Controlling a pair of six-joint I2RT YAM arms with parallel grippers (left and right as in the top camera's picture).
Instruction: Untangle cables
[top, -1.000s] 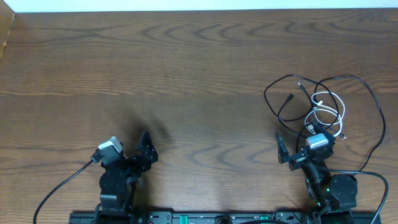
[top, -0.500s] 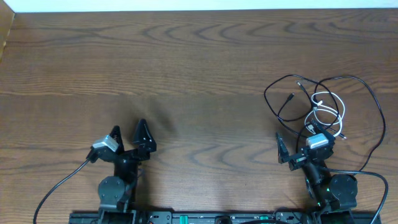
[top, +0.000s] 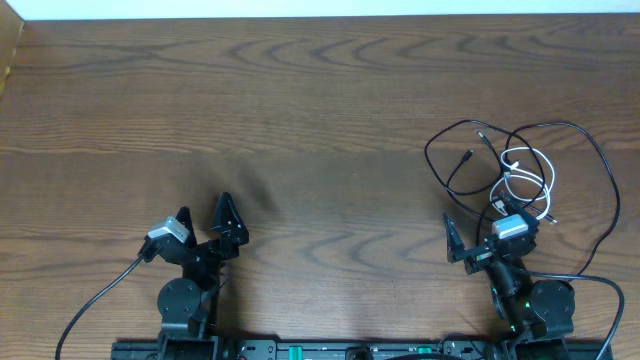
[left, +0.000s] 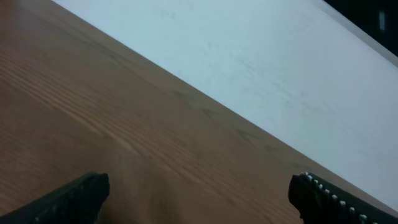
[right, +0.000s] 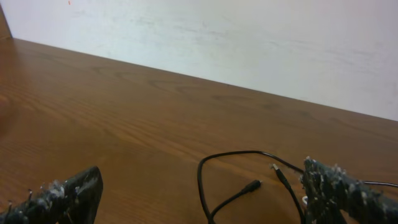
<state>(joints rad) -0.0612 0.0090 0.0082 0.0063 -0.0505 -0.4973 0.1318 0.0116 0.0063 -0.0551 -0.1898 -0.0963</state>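
The long black cable (top: 447, 131) lies in loose loops at the right of the table, tangled with the shorter white cable (top: 546, 170). My right gripper (top: 478, 225) is open and empty just in front of the tangle, its right finger close to the white loops. In the right wrist view the black cable (right: 242, 152) loops between the open fingers (right: 199, 190), with two plug ends lying ahead; the white cable is hidden there. My left gripper (top: 204, 212) is open and empty at the front left, far from the cables. The left wrist view shows its open fingers (left: 199, 186) over bare wood.
The wooden table (top: 300, 120) meets a white wall at the back (right: 249, 43). A thick black wire (top: 100, 300) runs from the camera on the left gripper. Another runs off the camera on the right gripper.
My left gripper has lifted and turned, so both its open fingers now show, pointing up the table. The right arm and the cables have not moved.
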